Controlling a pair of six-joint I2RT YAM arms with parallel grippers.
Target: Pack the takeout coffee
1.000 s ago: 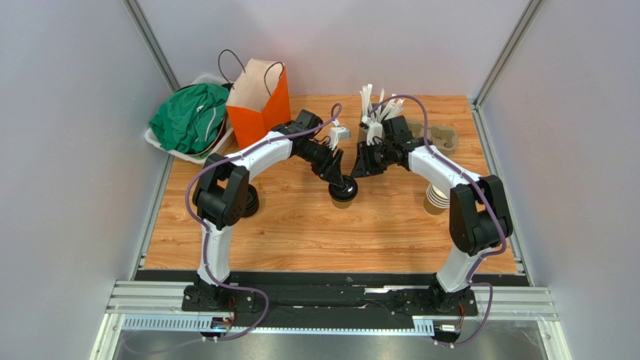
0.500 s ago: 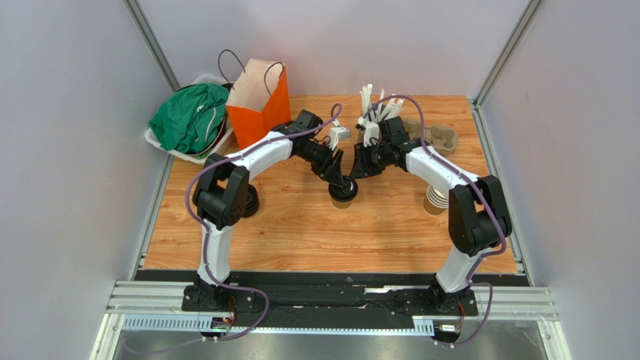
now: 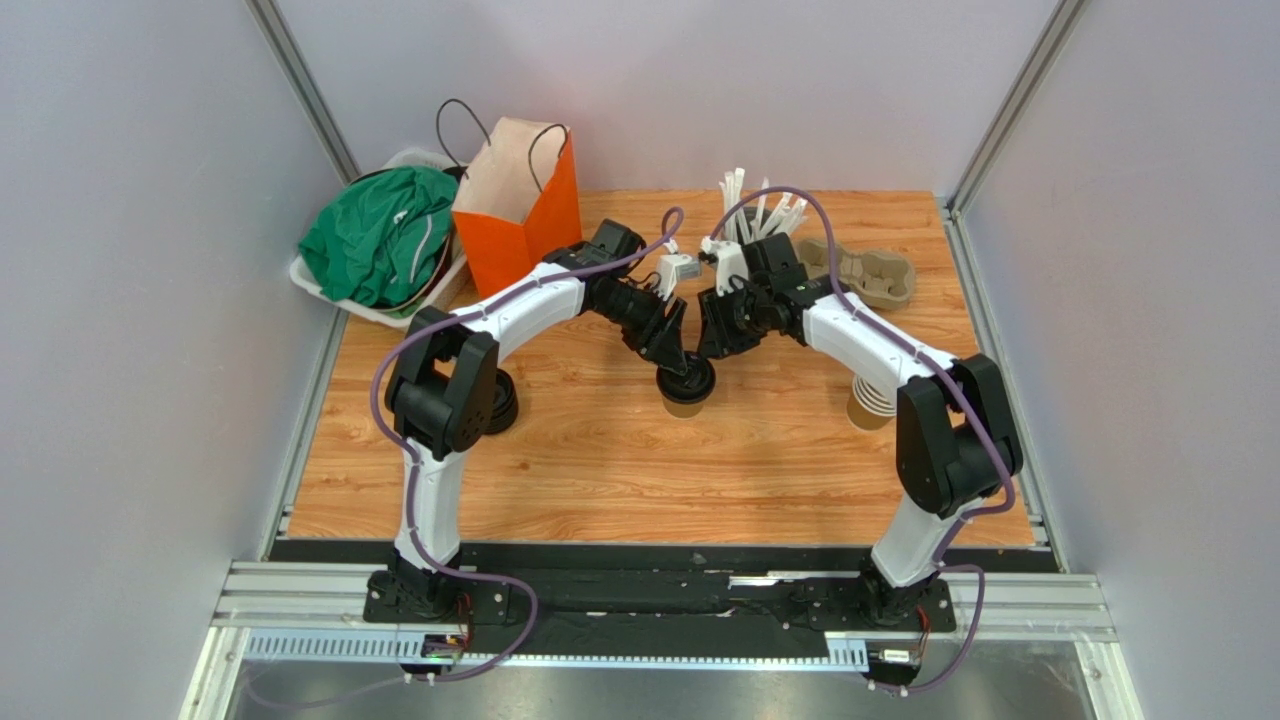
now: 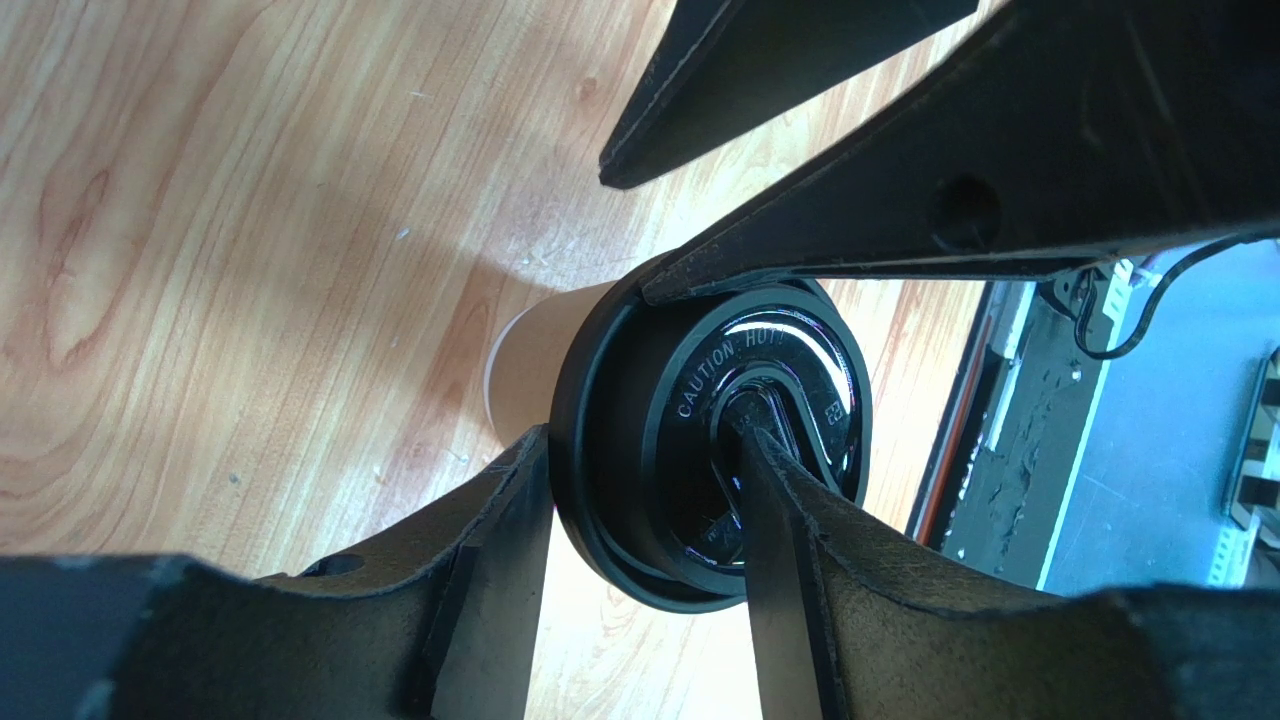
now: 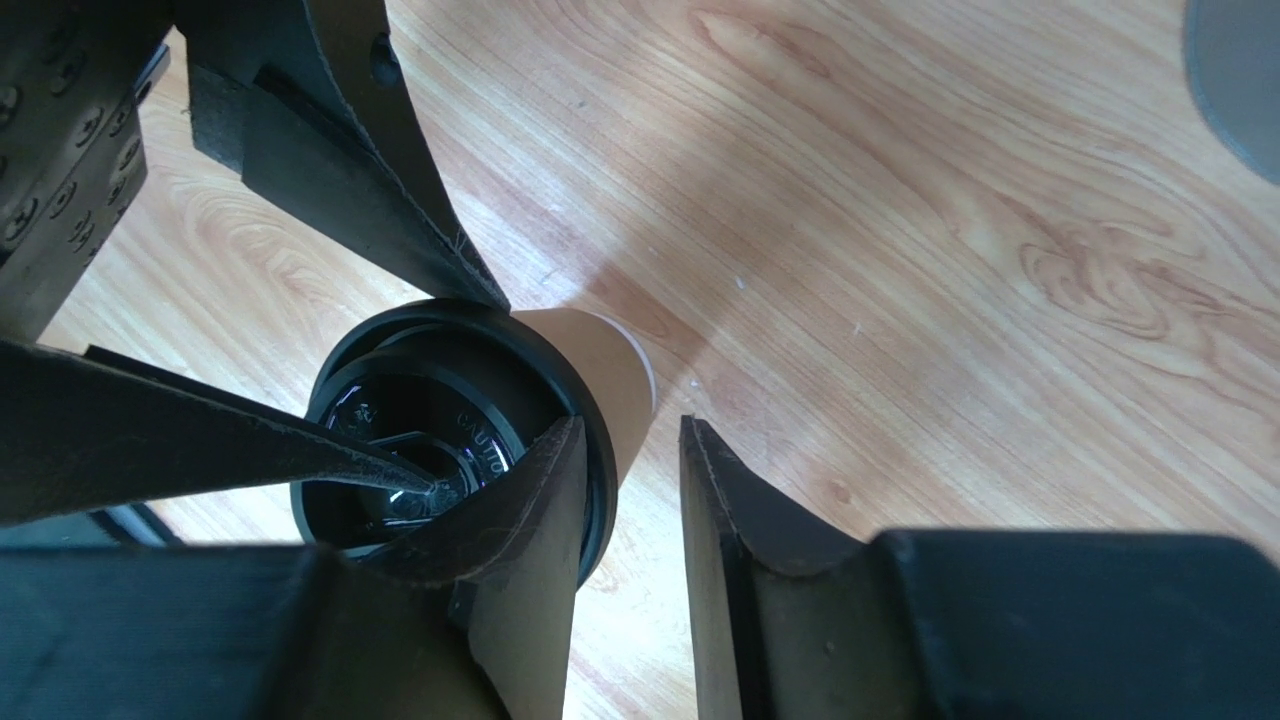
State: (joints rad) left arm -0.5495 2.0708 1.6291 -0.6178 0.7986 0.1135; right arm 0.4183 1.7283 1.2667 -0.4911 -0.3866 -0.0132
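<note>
The takeout coffee is a tan paper cup [image 4: 529,365] under a black lid [image 4: 706,435], upright at mid table [image 3: 687,386]. My left gripper [image 4: 639,435] comes down on it from the far left [image 3: 684,365]. One of its fingers [image 4: 489,563] is against the outside of the lid's rim and the other presses into the lid's centre, so it is shut on that side of the lid. My right gripper [image 5: 631,435] stands just right of the cup [image 3: 706,342], open. Its left finger [image 5: 526,555] is against the lid's rim [image 5: 594,495], and only wood shows in the gap.
An orange paper bag [image 3: 519,203] stands open at the back left beside a white tray [image 3: 323,288] of green cloth [image 3: 379,237]. Also on the table are a cup of white straws [image 3: 747,203], a cardboard cup carrier [image 3: 864,273] and a stack of tan cups [image 3: 870,402].
My right arm has turned its gripper a little beside the cup. The left gripper and the cup have stayed put.
</note>
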